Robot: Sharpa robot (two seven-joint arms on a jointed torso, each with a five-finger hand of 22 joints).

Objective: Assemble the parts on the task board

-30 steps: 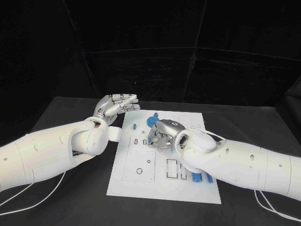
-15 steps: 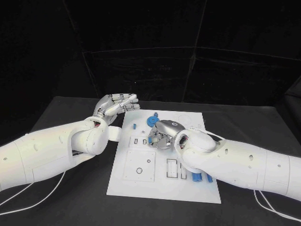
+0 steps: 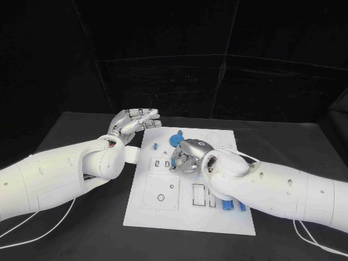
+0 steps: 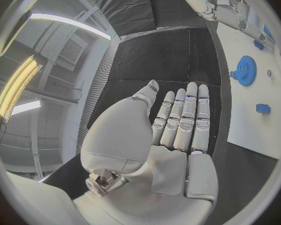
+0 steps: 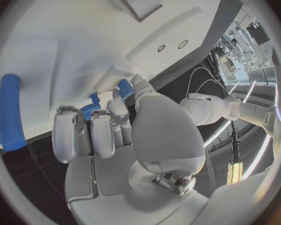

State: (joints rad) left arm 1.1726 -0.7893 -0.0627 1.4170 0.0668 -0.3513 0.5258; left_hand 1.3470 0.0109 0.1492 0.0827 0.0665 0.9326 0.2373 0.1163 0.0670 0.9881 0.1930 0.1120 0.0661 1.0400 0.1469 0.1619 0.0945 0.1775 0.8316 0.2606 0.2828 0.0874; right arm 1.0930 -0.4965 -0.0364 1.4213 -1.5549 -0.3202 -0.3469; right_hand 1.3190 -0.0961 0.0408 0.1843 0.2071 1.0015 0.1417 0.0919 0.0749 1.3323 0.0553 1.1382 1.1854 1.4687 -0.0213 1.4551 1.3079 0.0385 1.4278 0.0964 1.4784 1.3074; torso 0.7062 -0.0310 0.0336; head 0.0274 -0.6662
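On black table (image 3: 80, 122), white task board (image 3: 162, 209)

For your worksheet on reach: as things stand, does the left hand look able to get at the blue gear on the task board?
Probably yes. The left hand hangs with nothing in it just off the task board, near its far left corner, and the blue gear lies close by. The right hand works nearer the middle, not between them.

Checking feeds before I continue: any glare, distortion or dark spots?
Head view: even light on the white board, black surroundings, no glare. Left wrist view: fisheye bends the board edge; bright ceiling strips flare beside the left robot hand. Right wrist view: right robot hand blocks much; edges curve.
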